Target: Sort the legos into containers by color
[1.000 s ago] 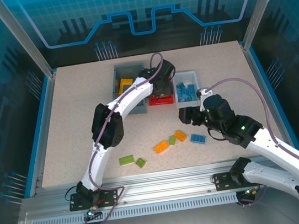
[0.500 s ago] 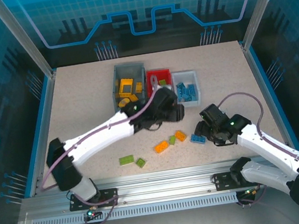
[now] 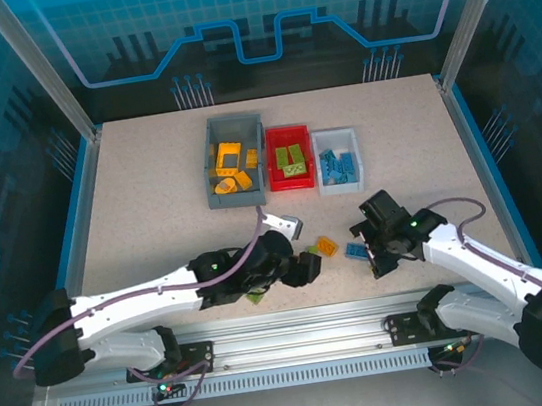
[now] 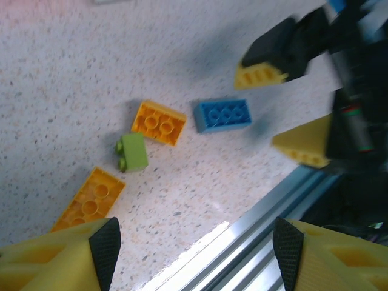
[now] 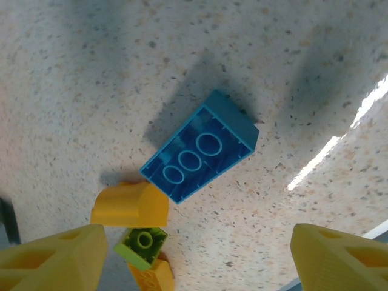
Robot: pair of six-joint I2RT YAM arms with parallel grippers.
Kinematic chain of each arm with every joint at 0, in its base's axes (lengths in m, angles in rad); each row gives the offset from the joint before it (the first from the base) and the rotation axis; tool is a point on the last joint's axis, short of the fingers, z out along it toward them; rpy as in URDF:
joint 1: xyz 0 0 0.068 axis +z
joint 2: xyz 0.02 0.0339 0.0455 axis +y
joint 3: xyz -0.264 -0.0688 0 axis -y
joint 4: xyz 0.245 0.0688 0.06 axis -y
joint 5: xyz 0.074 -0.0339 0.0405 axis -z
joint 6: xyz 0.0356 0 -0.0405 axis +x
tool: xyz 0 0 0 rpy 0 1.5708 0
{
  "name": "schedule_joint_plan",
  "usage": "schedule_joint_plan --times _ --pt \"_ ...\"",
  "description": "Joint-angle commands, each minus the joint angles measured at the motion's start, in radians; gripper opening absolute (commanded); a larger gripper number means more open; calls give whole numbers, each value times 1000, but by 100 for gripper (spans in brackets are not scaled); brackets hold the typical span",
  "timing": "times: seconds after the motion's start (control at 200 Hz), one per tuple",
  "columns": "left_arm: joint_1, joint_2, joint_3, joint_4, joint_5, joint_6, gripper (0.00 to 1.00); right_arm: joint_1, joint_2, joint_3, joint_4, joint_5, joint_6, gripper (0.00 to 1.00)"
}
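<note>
The left arm stretches low along the near edge of the table (image 3: 131,213), its forearm running rightward. The left gripper (image 4: 195,245) hangs spread and empty over loose legos: 1 orange brick (image 4: 88,200), 1 green brick (image 4: 132,151), a 2nd orange brick (image 4: 159,122), then a blue brick (image 5: 200,148). The right gripper (image 5: 200,254), wrist bent down, stands spread above that blue brick, clear of it. Behind sit the gray bin (image 3: 238,199), red bin (image 3: 292,184) and white bin (image 3: 340,187).
</note>
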Motion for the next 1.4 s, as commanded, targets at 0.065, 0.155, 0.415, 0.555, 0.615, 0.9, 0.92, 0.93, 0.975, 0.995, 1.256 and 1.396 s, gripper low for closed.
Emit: schedule_joint_plan --times 0.065,0.155,0.415,0.555,0.615,0.9,0.92,0.93,0.975,0.995,1.256,1.396 --pt "-1 -37 15 32 8 53 71 -61 79 -47 136 -91 162 81" --pt "-2 -39 17 26 3 51 70 -92 112 -61 194 -109 164 81" --pt "-3 -42 26 27 2 50 69 -144 215 -74 255 -148 156 77" --pt "-2 -48 42 14 -7 58 68 -153 257 -61 251 -149 137 59" --pt "-2 -50 47 11 -13 60 68 -157 264 -64 248 -145 128 54" --pt "26 -52 115 -37 -49 48 67 -170 174 55 122 27 -175 22" --pt "38 -48 127 -44 -39 41 67 -169 164 86 103 54 -228 21" --pt "44 -46 133 -48 -35 37 67 -169 160 103 95 70 -251 21" --pt "79 -36 163 -67 -12 20 67 -168 146 173 58 129 -377 21" --pt "96 -31 175 -71 4 16 67 -167 145 202 50 152 -433 21" --pt "297 85 367 -105 183 6 67 -174 402 629 -19 326 -1062 21" --pt "360 154 460 -149 213 -1 68 -175 667 891 -127 380 -1246 21"
